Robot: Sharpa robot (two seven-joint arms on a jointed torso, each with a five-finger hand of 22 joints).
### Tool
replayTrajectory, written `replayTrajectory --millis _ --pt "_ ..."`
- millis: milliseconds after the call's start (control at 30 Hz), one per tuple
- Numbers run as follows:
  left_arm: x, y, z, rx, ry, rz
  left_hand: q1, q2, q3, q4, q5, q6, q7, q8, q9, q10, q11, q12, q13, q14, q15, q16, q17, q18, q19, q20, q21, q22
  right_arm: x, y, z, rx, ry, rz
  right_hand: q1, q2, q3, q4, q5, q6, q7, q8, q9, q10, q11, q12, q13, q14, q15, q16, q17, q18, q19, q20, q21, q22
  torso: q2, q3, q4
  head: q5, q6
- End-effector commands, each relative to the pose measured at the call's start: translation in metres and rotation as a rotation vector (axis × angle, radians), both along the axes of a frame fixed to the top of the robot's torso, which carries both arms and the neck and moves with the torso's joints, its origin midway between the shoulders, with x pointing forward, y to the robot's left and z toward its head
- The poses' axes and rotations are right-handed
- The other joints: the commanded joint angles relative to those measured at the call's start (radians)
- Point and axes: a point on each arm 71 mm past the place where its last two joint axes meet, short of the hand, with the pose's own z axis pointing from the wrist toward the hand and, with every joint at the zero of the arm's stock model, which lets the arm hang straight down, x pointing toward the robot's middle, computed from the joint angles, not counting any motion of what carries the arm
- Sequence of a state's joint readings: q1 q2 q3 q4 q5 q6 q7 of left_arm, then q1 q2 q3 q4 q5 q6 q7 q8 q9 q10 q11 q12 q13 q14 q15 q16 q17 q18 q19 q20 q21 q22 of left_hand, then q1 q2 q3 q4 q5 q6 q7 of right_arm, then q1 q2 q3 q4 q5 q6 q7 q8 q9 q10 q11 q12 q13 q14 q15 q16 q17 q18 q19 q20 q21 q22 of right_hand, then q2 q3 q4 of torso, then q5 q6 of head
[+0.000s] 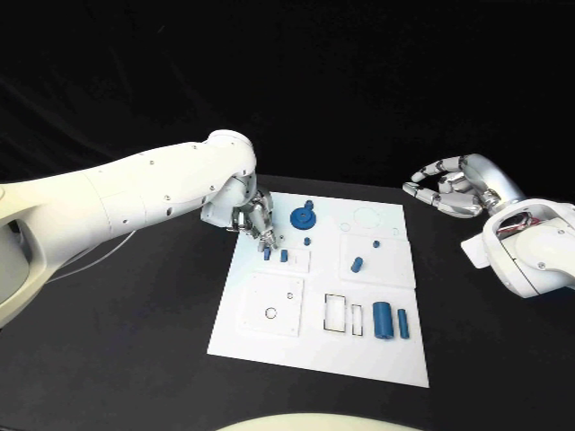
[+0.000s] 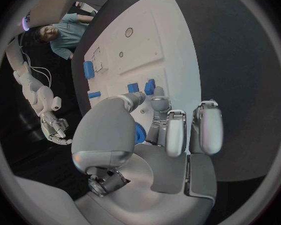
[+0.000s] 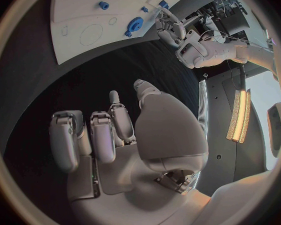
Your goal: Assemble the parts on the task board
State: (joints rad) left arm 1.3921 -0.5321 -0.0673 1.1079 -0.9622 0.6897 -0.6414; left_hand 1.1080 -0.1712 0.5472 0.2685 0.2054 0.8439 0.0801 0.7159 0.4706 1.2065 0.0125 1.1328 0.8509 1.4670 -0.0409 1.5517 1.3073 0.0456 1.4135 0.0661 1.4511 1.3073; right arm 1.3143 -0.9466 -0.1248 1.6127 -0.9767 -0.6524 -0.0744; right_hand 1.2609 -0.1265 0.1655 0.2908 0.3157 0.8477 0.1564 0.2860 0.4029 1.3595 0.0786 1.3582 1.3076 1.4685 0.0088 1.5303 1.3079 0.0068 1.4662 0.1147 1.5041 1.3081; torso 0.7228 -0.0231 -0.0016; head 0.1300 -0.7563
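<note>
The white task board (image 1: 316, 337) lies mid-table. My left hand (image 1: 252, 218) hovers over its far left part, thumb and one finger pointing down above two small blue parts (image 1: 266, 254) that stand side by side. In the left wrist view the fingertips (image 2: 158, 92) point toward those parts (image 2: 150, 86), still well above them. A blue gear (image 1: 304, 216) sits beside the hand. My right hand (image 1: 449, 189) hangs off the board's far right corner, fingers curled in, holding nothing. The right wrist view shows the same hand (image 3: 115, 145) and the gear (image 3: 135, 24).
A short blue peg (image 1: 357, 264) lies mid-board and a tiny one (image 1: 310, 241) sits near the gear. Two blue cylinders (image 1: 392, 320) lie side by side at the near right, next to rectangular slots (image 1: 337, 311). Black table surrounds the board.
</note>
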Motion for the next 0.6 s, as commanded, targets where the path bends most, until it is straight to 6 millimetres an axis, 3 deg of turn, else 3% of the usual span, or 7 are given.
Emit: replayTrajectory --millis 33,600 --pt "-0.0016 -0.0017 -0.0011 0.002 0.018 -0.013 0.016 0.003 0.015 -0.003 0.003 0.009 0.001 -0.007 0.002 0.007 -0.004 0.004 0.001 0.097 -0.006 0.007 0.243 0.004 0.007 -0.002 0.004 0.078 -0.0005 0.0018 -0.0002 -0.010 -0.002 0.016 -0.006 0.001 -0.006 -0.001 0.006 0.006 -0.001 0.005 0.002 0.002 -0.005 0.000 0.017 0.076 -0.007 -0.006 0.149 0.014 0.056 -0.006 -0.004 0.211 0.000 -0.0004 0.0002 0.000 -0.001" --pt "-0.0022 -0.0017 -0.0037 0.008 0.028 -0.017 0.023 0.000 0.025 -0.010 0.002 0.012 0.000 -0.007 0.003 0.010 -0.005 0.005 0.003 0.098 -0.008 0.008 0.245 0.004 0.009 -0.003 0.005 0.080 -0.0006 0.0016 -0.0001 -0.010 -0.003 0.016 -0.006 0.001 -0.006 -0.001 0.006 0.006 -0.001 0.005 0.002 0.002 -0.005 0.000 0.017 0.076 -0.007 -0.006 0.149 0.014 0.056 -0.006 -0.004 0.211 0.000 0.0002 0.0002 0.000 -0.002"
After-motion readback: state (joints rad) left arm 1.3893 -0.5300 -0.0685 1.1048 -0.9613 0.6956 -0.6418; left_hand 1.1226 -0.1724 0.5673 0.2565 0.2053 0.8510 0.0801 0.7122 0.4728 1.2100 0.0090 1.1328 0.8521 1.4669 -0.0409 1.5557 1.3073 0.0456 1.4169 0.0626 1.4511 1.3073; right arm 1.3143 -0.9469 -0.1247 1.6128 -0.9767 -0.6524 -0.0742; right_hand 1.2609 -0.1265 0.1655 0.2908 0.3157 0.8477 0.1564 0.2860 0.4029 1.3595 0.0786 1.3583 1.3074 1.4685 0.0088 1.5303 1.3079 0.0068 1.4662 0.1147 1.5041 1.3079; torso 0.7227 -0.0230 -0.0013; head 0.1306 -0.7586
